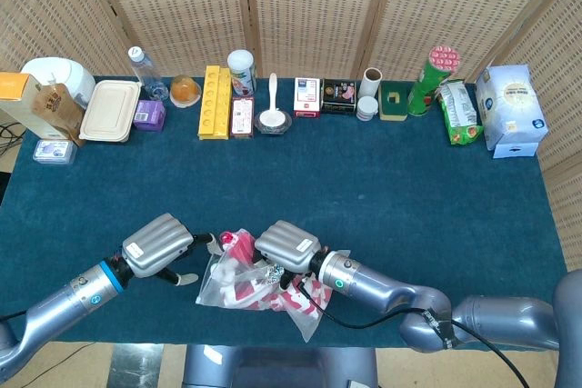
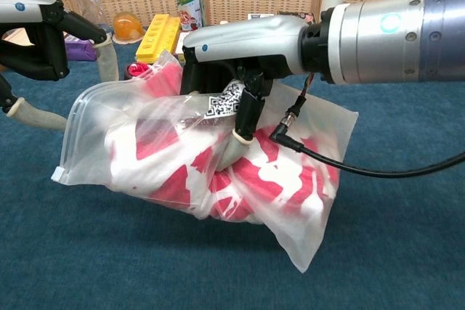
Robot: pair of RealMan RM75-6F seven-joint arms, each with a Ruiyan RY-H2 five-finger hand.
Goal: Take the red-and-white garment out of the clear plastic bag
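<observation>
Just left of the clear plastic bag, the left hand hangs with its fingers spread apart and nothing in them, their tips close to the bag's open zip edge. The bag itself hangs above the blue table near its front edge, the red-and-white garment bunched up inside it. At the bag's top the right hand holds it up, its fingers curled into the plastic and gripping the bag

Low in the frame's centre, the right hand grips the clear plastic bag of red-and-white garment; the left hand hovers spread just left.
</observation>
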